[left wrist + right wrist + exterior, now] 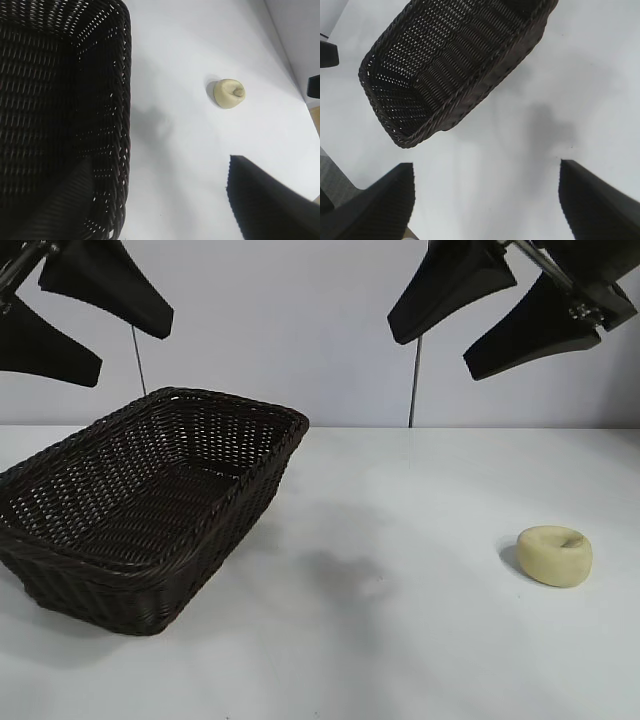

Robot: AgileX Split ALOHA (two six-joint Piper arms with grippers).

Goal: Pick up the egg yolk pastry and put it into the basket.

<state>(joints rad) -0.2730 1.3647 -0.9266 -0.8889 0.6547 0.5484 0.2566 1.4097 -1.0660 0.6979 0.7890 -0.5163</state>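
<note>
Two end effectors are hanging high above the white table (420,640), and both are standing wide open, gripping nothing. The left end effector (80,320) is hovering over the one large rectangular dark-brown woven wicker basket (150,510), which is sitting directly below and slightly ahead of its spread fingers (270,205). The right end effector (500,310) is hovering off to the side of the one small round pale-yellow egg yolk pastry (554,555), which is lying on the table, well apart from the basket. From the left end effector the pastry is lying far off to the side, past the basket's braided rim.
</note>
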